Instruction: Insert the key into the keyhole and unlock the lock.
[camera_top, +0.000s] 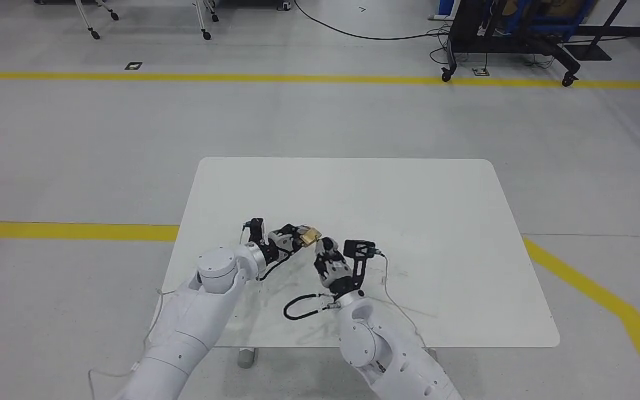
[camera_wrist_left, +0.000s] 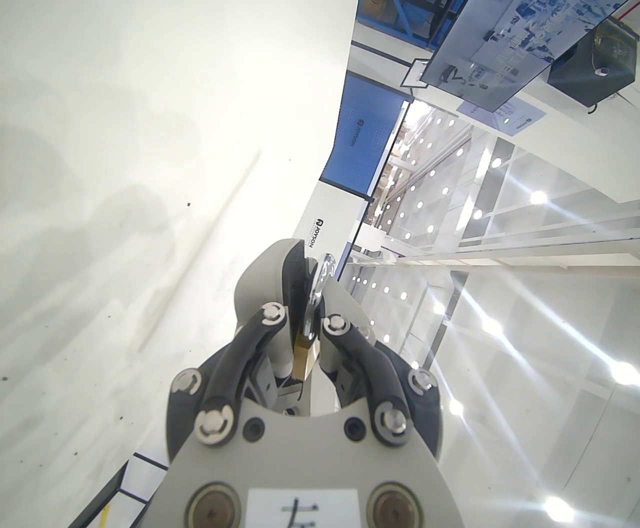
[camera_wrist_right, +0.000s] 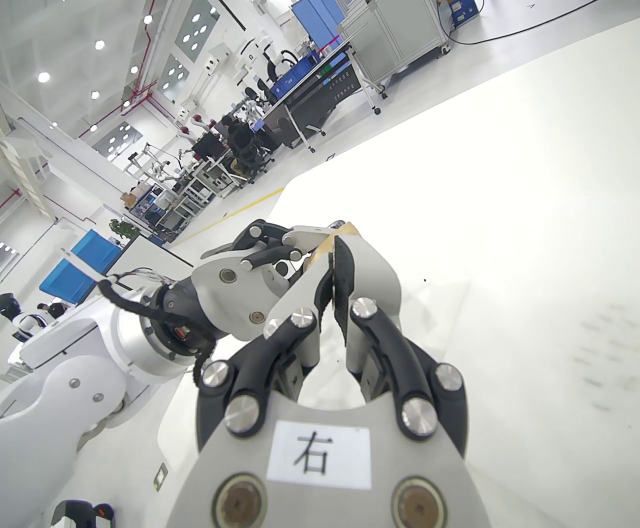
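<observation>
I see one lock (camera_wrist_left: 305, 357) clamped in my left claw (camera_wrist_left: 315, 280), over the middle of the table. My right claw (camera_wrist_right: 334, 251) is pinched together just beside it.

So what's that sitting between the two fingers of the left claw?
A small brass padlock with a silver shackle, clamped in the left gripper. The left wrist view shows it plainly.

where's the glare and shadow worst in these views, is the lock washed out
Left wrist view: ceiling lights streak into flares, soft shadows on the white table, yet the brass padlock with silver shackle in the left gripper is glare-free. Right wrist view: table glares bright white beyond the right gripper. Top view: even light.
</observation>
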